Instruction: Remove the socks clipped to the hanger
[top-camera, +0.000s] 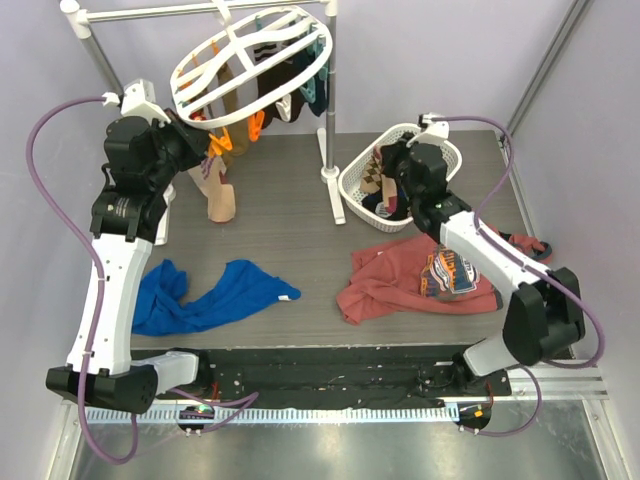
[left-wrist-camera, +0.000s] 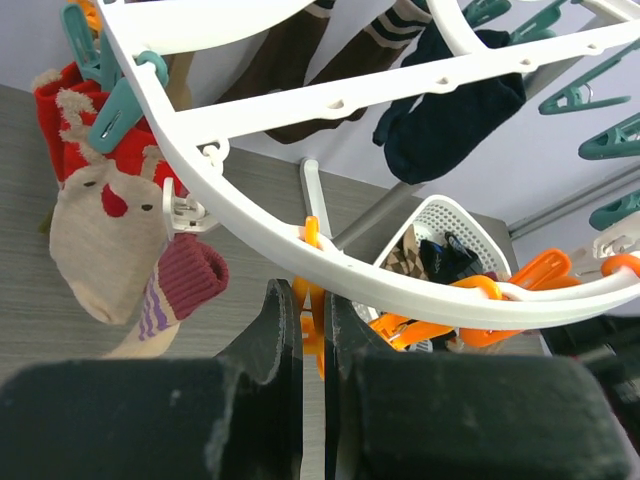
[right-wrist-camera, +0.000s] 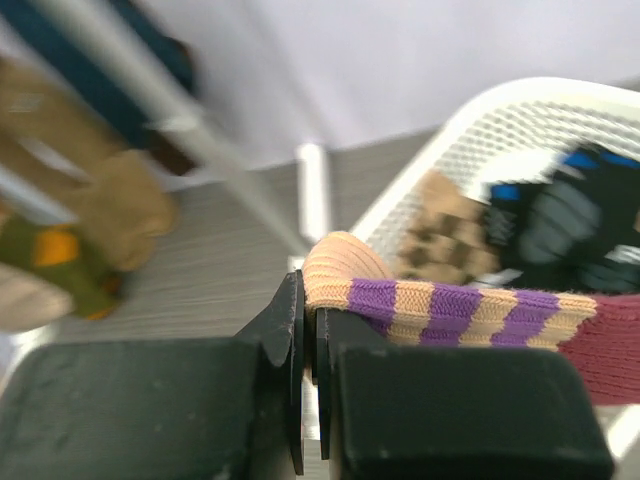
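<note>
The white oval hanger (top-camera: 250, 60) hangs from the rail at the back left, with several socks clipped under it: a beige one (top-camera: 222, 200), dark ones (top-camera: 270, 95) and a teal one (top-camera: 315, 95). My left gripper (top-camera: 205, 140) is at the hanger's near rim. In the left wrist view it (left-wrist-camera: 310, 292) is shut on an orange clip (left-wrist-camera: 311, 235) under the rim (left-wrist-camera: 330, 255); a red and beige reindeer sock (left-wrist-camera: 100, 230) and a navy sock (left-wrist-camera: 450, 120) hang nearby. My right gripper (top-camera: 390, 165) (right-wrist-camera: 311, 285) is shut on a purple-striped sock (right-wrist-camera: 450, 305) above the basket.
The white lattice basket (top-camera: 352, 190) holds several socks at the back right. The metal rail stand's post (top-camera: 328, 120) stands between hanger and basket. A blue shirt (top-camera: 210, 295) lies front left, a red printed shirt (top-camera: 400, 280) front right, its dark cuff (top-camera: 525, 245) at the right edge.
</note>
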